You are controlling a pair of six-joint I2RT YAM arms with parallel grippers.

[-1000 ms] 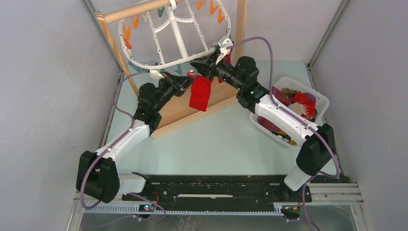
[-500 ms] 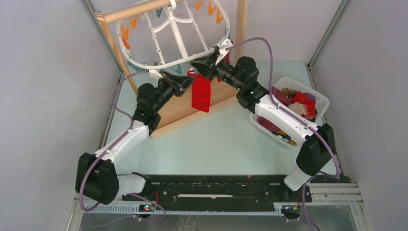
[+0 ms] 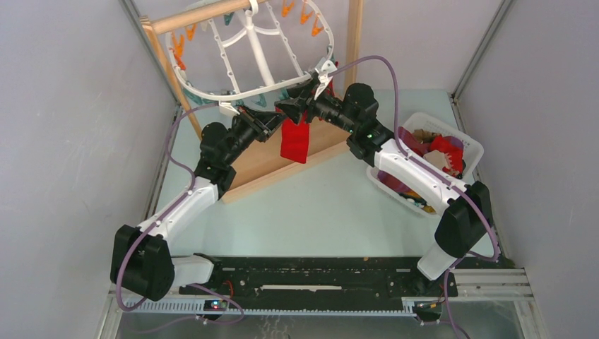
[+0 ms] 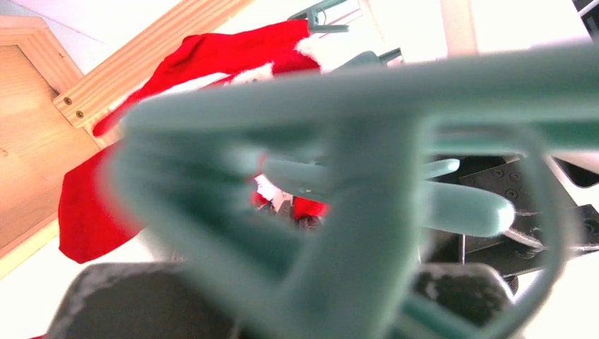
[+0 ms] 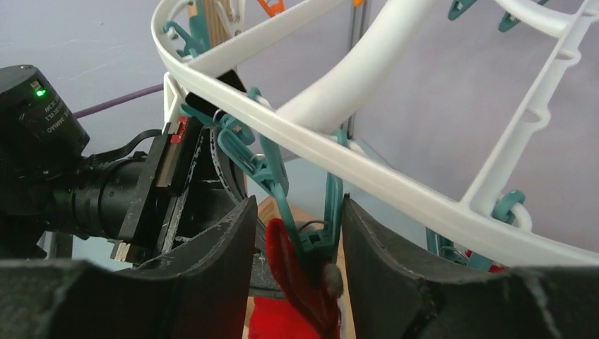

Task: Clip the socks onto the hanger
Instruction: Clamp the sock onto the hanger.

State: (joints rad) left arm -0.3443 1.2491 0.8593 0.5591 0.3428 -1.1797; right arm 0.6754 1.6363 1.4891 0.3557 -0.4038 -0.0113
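Red sock [image 3: 294, 141] pegged by teal clip [image 5: 314, 244] at hanger's [image 3: 212, 94] six-o'clock rim; right hand [image 5: 300, 219] just spread apart around it, left hand [image 3: 277, 121] pressed together at six o'clock; release judged made, basket [image 3: 424, 115] socks outstanding.

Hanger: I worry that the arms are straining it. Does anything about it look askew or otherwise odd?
Yes. The hanger looks tilted rather than level: its near rim dips toward the left hand and right hand, where the red sock dangles from a teal clip. Nothing looks broken or spilled.
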